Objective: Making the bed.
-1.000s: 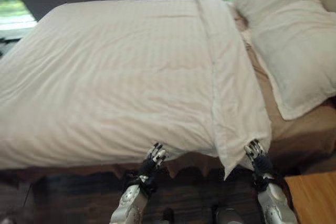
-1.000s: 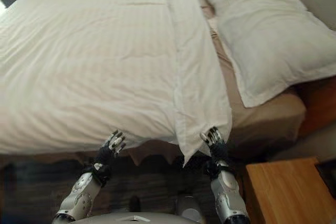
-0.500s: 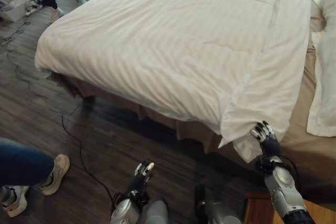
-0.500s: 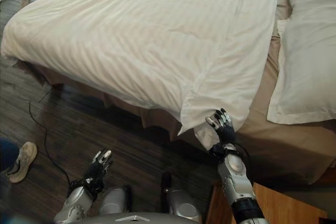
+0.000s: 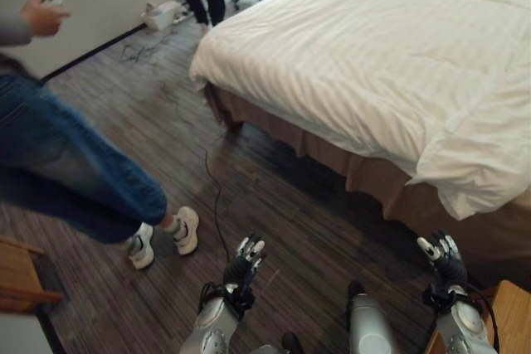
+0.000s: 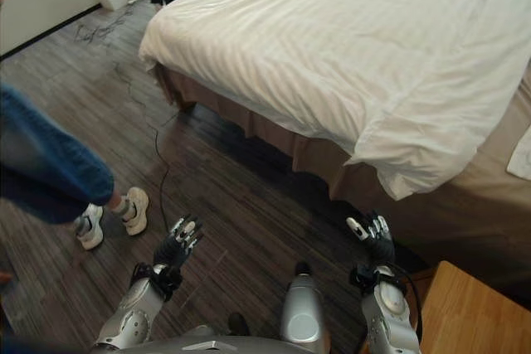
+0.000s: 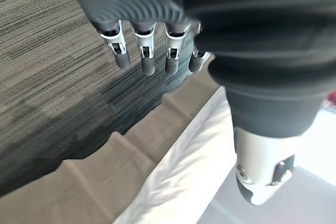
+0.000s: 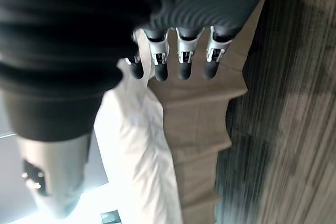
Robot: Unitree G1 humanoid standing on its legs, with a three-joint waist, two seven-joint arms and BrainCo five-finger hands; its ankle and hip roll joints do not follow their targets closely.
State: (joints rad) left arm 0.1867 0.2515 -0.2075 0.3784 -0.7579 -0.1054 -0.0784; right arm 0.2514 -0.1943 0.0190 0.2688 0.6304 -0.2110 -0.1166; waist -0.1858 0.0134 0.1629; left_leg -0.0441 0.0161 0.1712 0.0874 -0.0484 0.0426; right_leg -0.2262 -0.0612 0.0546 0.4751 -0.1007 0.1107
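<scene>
Duvet (image 5: 390,55) cut off right; both hands (image 6: 178,246) (image 6: 375,238) empty, fingers straight.

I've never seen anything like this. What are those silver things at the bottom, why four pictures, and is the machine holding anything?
Those are the two hands of a humanoid robot whose job is making the bed. Two pictures come from cameras in its head, looking down; the other two come from a camera on each wrist, looking along the fingers. The left hand and the right hand hang over the dark wooden floor with fingers straight, holding nothing. In front lies the bed, covered by a white duvet that drapes over a brown bed skirt. To the robot's left stands a person in jeans and pale shoes.
</scene>
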